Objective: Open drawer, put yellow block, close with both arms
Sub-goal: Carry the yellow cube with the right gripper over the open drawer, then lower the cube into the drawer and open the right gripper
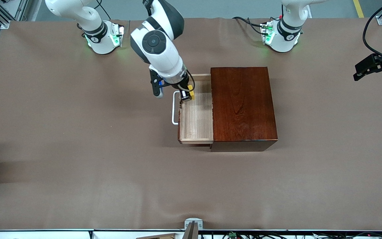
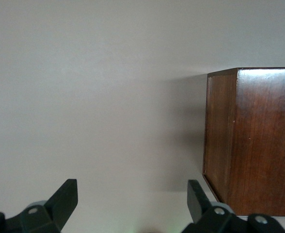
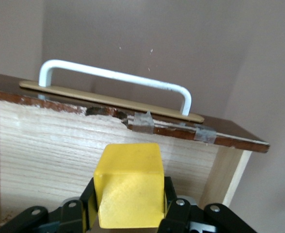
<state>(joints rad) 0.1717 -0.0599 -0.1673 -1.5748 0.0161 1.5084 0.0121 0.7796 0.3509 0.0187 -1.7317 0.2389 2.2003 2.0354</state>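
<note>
The drawer (image 1: 196,119) of the dark reddish-brown box (image 1: 242,106) stands pulled out toward the right arm's end of the table, its pale wood floor bare. Its white handle (image 1: 175,108) is at its front. My right gripper (image 1: 187,95) hangs over the drawer's end farther from the front camera, shut on the yellow block (image 1: 191,94). In the right wrist view the yellow block (image 3: 129,184) sits between the fingers of the right gripper (image 3: 128,206), above the drawer's floor (image 3: 50,145), with the handle (image 3: 116,77) past it. My left gripper (image 1: 366,68) waits open over the left arm's end of the table.
Brown cloth covers the table (image 1: 78,149). The left wrist view shows the left gripper (image 2: 131,199) with its fingers wide apart over bare cloth, and a corner of the box (image 2: 259,141) off to one side. A camera mount (image 1: 192,227) stands at the table's near edge.
</note>
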